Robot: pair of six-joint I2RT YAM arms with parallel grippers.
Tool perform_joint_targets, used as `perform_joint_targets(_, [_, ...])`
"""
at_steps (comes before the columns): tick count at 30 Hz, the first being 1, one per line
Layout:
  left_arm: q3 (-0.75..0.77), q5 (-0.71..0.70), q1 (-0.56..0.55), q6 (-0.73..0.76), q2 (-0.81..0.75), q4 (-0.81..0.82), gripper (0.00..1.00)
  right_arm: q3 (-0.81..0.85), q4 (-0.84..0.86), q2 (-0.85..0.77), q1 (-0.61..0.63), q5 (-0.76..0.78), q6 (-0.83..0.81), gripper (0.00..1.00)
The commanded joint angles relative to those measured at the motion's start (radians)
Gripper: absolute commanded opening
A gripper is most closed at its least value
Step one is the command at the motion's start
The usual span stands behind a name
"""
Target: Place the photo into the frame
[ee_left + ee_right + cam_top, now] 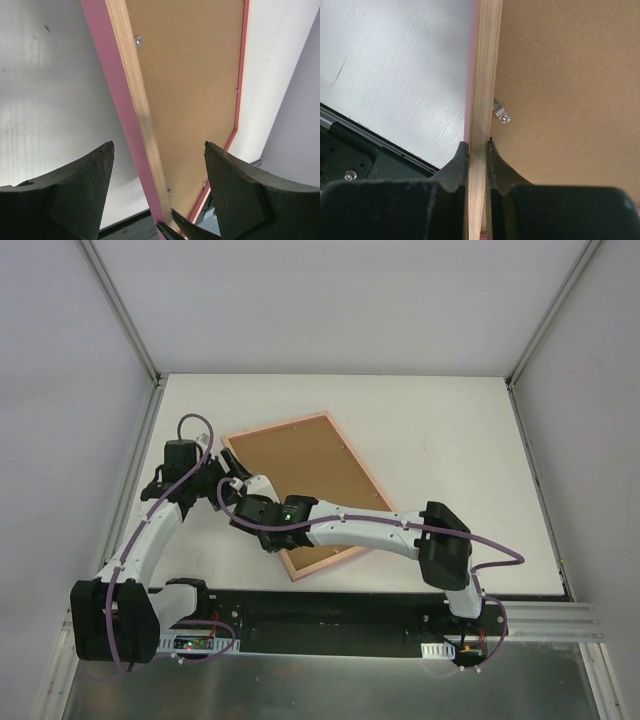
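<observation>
The salmon-pink wooden picture frame [484, 75] lies back-up (brown cardboard backing board [570, 75] fitted), its left rail clenched by the right gripper [477, 147], probably for steadying, while the left gripper [157, 150] straddles it, released.

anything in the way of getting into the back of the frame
Yes: the brown backing board fills the frame, with metal tabs over its edge. The right gripper is clamped on the frame's rim.

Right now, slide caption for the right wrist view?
Right gripper clamped on edge of the salmon-pink wooden picture frame, brown cardboard backing and silver clip alongside.
</observation>
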Motion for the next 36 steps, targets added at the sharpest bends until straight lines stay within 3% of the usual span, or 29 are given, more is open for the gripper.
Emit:
perform_joint_targets(1, [-0.085,0.126,0.017,-0.076,0.036,0.17,0.7,0.025,0.034,-0.099,-0.002,0.008,-0.028,0.0])
perform_joint_targets(7, [-0.165,0.197,0.049,-0.149,0.065,0.357,0.7,0.019,0.03,-0.134,-0.01,-0.005,-0.028,0.0])
perform_joint_targets(17, [-0.277,0.295,0.069,-0.353,0.142,0.771,0.48,0.006,0.017,-0.196,-0.013,-0.011,-0.036,0.0])
perform_joint_targets(20, [-0.256,0.311,0.067,-0.367,0.147,0.785,0.33,0.009,-0.001,-0.2,-0.015,-0.006,-0.047,0.0])
perform_joint_targets(22, [-0.232,0.323,0.067,-0.375,0.13,0.749,0.07,0.05,-0.063,-0.186,-0.013,0.033,-0.066,0.02])
perform_joint_targets(23, [-0.206,0.312,0.061,-0.364,0.115,0.695,0.0,0.082,-0.111,-0.173,-0.007,0.073,-0.086,0.14])
perform_joint_targets(26, [-0.101,0.208,0.026,-0.275,0.056,0.427,0.0,0.185,-0.22,-0.148,0.031,0.22,-0.152,0.55])
perform_joint_targets(28, [-0.078,0.147,-0.016,-0.277,0.007,0.345,0.0,0.248,-0.284,-0.118,0.062,0.322,-0.203,0.69])
perform_joint_targets(31, [-0.057,0.098,-0.034,-0.303,-0.056,0.272,0.0,0.356,-0.4,-0.056,0.1,0.463,-0.263,0.76])
perform_joint_targets(36, [0.018,0.075,-0.078,-0.33,-0.082,0.201,0.0,0.409,-0.427,-0.004,0.169,0.566,-0.378,0.81])
